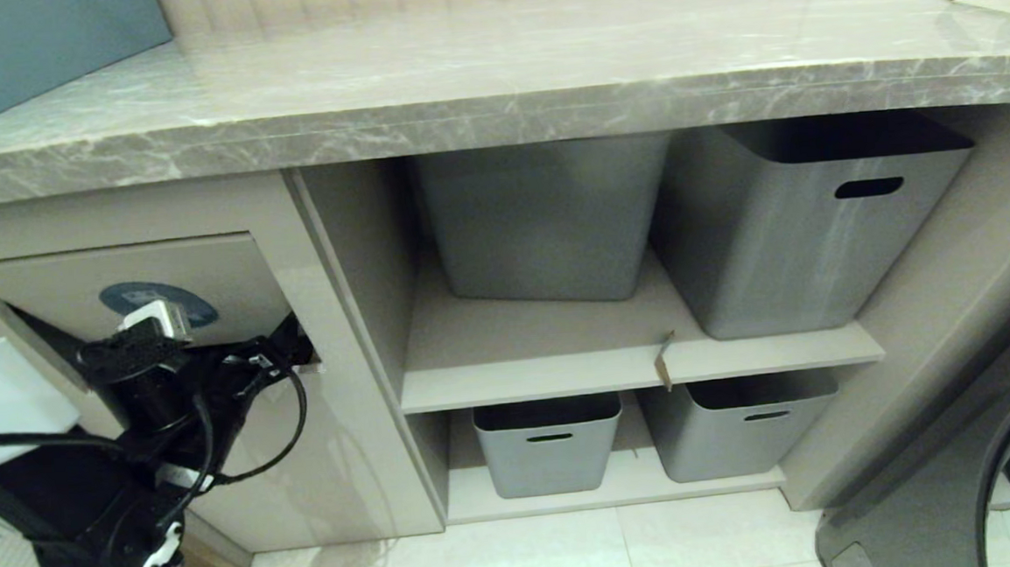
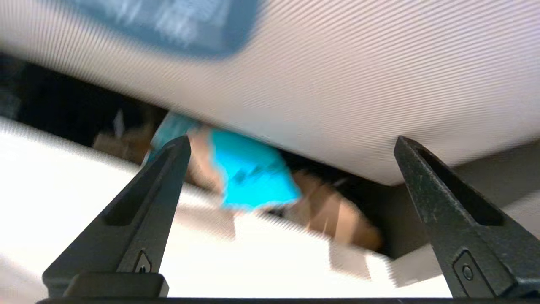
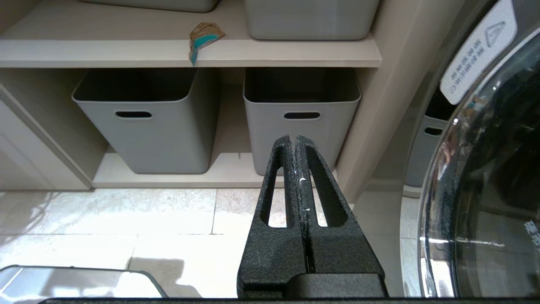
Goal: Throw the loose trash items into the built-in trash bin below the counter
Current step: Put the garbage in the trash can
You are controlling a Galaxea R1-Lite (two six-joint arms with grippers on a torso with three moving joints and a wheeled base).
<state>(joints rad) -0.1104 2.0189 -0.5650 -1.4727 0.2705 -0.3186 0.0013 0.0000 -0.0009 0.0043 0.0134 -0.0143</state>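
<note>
At the far left the beige tilting flap with its blue oval sticker (image 1: 155,296) is pushed inward by the left gripper (image 2: 291,147), whose black fingers stand wide apart with nothing between them; just past them, in the dark slot, lies a crumpled tan cardboard scrap with a bright teal face (image 2: 253,177) — already inside the bin, it seems. Further right, a small torn tan scrap (image 1: 665,360) overhangs the shelf's front edge between the grey plastic tubs (image 1: 741,422); light, stiff-ish, easily creased — best pinched by that jutting edge. The right gripper (image 3: 297,139) hangs closed and empty.
</note>
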